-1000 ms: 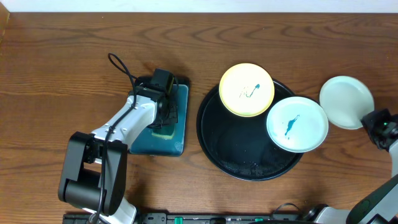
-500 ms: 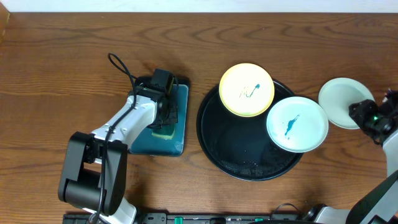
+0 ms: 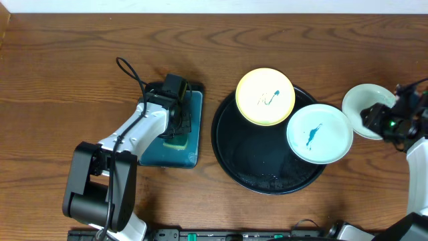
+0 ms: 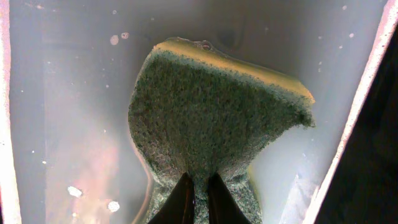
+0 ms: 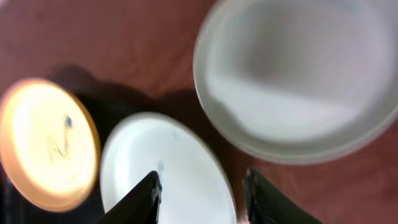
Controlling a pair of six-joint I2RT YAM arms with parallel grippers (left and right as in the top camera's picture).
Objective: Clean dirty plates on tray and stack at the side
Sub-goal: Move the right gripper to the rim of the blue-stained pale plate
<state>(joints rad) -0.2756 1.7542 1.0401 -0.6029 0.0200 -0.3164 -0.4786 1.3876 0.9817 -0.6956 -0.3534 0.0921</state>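
One plate (image 5: 298, 81) (unmarked) by right claw (image 5: 202, 186)

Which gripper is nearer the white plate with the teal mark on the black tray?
Right. The right gripper hangs just beside the marked plate; the left gripper is far off beyond the tray, shut on the sponge.

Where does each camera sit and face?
Overhead: above the table, facing down on black tray, teal tray, plates; both arms show.
Left wrist: on left arm, facing down at sponge; left end effector shows, pinching it.
Right wrist: on right arm, facing down at plates; open right end effector shows.
Shared: overhead and right wrist both see the yellow plate.
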